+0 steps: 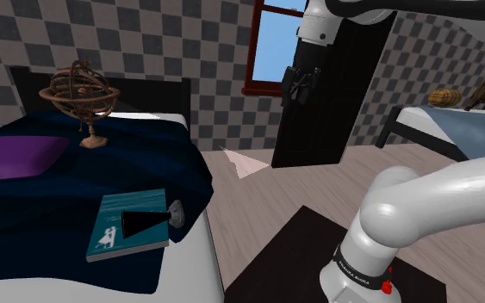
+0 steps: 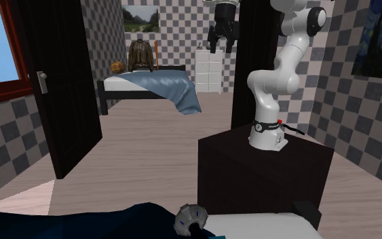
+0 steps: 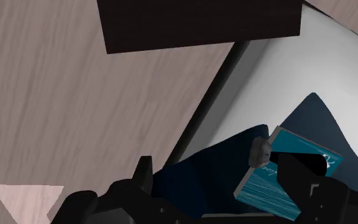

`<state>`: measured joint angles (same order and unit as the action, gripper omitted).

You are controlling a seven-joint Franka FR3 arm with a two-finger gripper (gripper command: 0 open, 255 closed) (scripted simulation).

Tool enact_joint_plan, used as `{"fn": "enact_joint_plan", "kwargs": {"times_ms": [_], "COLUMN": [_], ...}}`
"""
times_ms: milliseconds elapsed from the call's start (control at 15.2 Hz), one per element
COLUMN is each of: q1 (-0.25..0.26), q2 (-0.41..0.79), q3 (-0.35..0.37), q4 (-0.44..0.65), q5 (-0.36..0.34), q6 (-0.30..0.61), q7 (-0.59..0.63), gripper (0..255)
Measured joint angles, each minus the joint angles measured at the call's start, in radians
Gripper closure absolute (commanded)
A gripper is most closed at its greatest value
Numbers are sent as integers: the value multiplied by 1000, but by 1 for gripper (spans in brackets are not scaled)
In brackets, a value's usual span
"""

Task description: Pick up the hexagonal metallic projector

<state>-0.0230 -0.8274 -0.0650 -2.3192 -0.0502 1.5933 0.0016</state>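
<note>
Well off the bed (image 1: 190, 274), tool (image 1: 301, 83) hung open I think, gripping nothing; projector (image 1: 177, 213) sat untouched on its book (image 1: 115, 234), pickup undone.

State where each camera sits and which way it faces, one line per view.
Shoulder view: beside the stand, facing the bed; arm and gripper show.
Second exterior view: at the bed, facing the arm on its stand.
Wrist view: on the gripper, looking down at floor and bed; fingers show.
All share the projector.
</note>
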Motion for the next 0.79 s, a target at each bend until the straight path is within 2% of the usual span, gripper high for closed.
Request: {"fn": "enact_joint_plan", "kwargs": {"times_ms": [132,264,792], "q1": [4,20,100], "q2": [4,17,164], "q3": [-2,-8,-45], "q4": [-12,-48,-181], "q5": [0,1,9], "q6": [18,77,401], "q7": [-9,-35,-180], "gripper": [0,0,0]}}
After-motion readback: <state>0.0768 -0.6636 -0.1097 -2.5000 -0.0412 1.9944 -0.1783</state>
